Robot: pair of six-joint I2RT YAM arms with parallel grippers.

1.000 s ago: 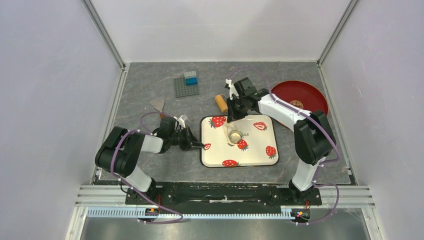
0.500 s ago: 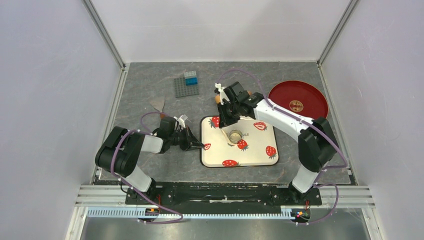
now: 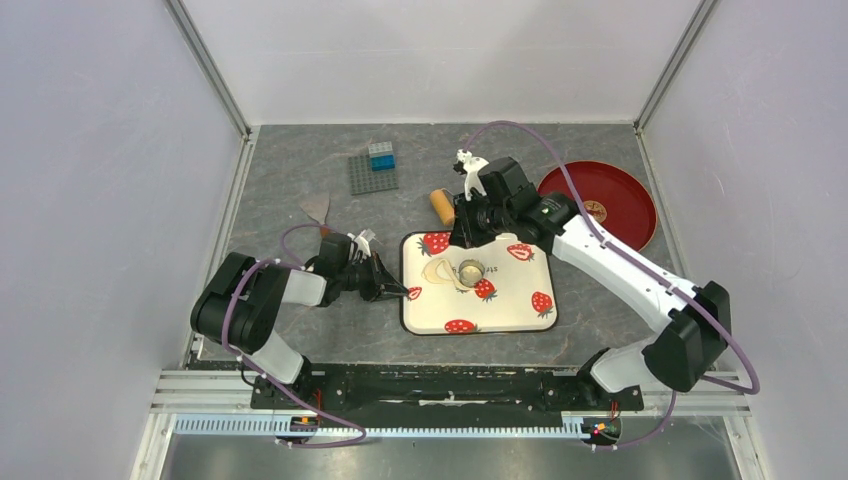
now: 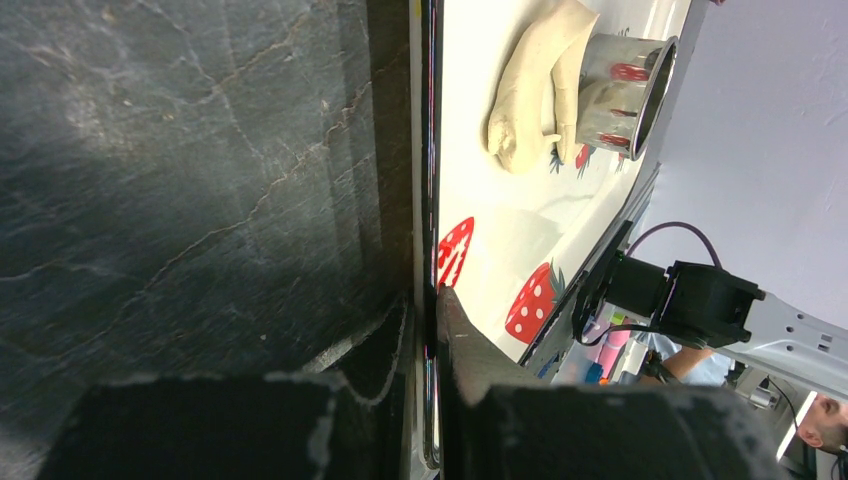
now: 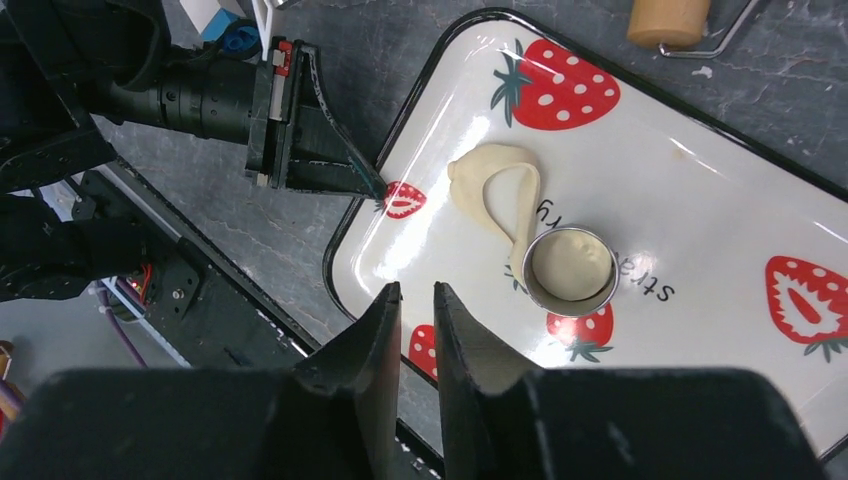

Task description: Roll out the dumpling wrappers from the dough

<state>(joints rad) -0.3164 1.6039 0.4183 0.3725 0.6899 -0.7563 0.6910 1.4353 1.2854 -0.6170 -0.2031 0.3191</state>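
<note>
The dough (image 5: 468, 190) sits near the middle of the strawberry tray (image 5: 700, 180): a pale cream strip curled into a loop, thicker at its left end, with its thin tail running down to touch the metal ring (image 4: 620, 85). Inside that ring lies a flat round disc, a dumpling wrapper (image 5: 570, 262), cut but not yet freed.

How will it handle? By the look of it, light and very soft. The strip slumps where it lies, so it should sag or stretch if lifted by one end, and it may cling to the glossy tray. The thicker left end of the strip looks like the safest place to pinch. The wrapper is thinner and likelier to tear (better to lift the ring straight up by its stiff wall first, then peel the disc from an edge).

The left tool (image 5: 372, 188) is low on the tabletop (image 3: 560, 340), its fingers pressed onto the tray's left rim, pinning it. The right tool (image 5: 412, 292) hovers above the tray's far edge, left of centre, fingers drawn almost together with only a slit between them and nothing held.

The wooden roller (image 5: 668, 20) lies off the tray beyond its far edge. The scrap needs gathering and rolling again, so that's my guess for where the right arm goes.
</note>
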